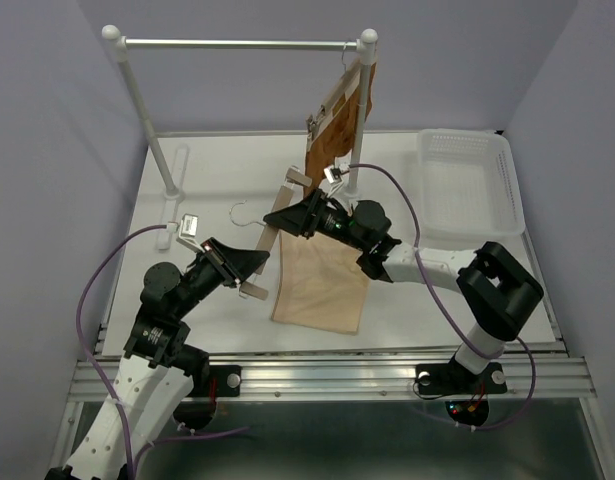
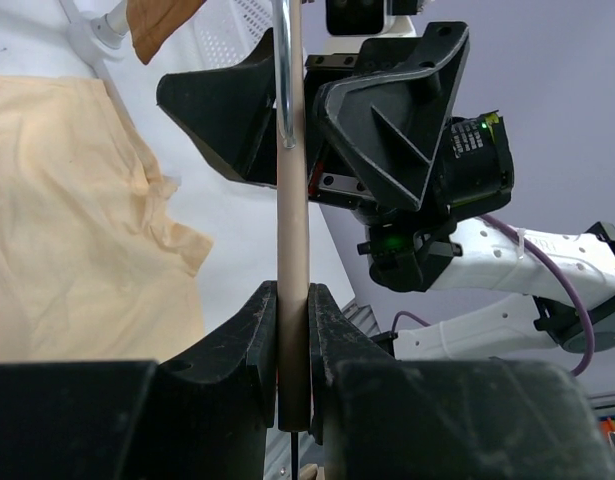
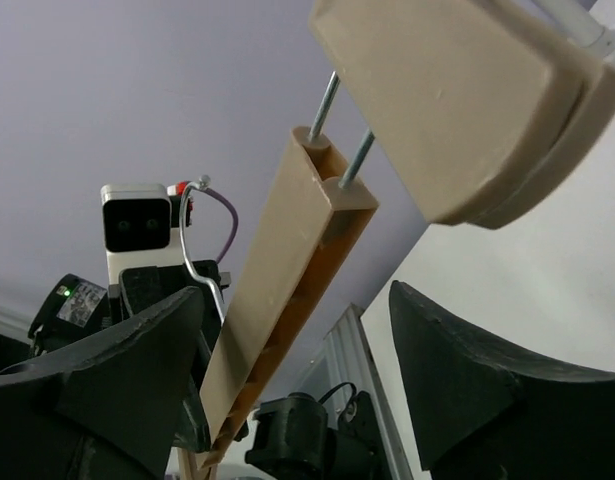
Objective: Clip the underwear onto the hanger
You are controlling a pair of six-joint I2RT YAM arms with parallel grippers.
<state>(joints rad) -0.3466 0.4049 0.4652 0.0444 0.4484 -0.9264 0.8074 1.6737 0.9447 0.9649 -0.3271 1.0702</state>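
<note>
Left pincer (image 2: pixel 292 300) clamps hanger (image 2: pixel 291 200); right arm (image 1: pixel 427 265) partly hides underwear (image 1: pixel 317 290)

The right pincer (image 1: pixel 299 214) is covering the underwear's (image 1: pixel 322 285) top edge, so I am not making out whether cloth is touching the hanger (image 1: pixel 275 222) there. Below the left pincer (image 2: pixel 293 305), the hanger's bar is running out of sight.

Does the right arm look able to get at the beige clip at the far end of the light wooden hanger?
Likely yes: the right end effector is open, straddling the light wooden hanger just short of its beige clip, nothing between them. The left end effector grips the bar's near end.
</note>
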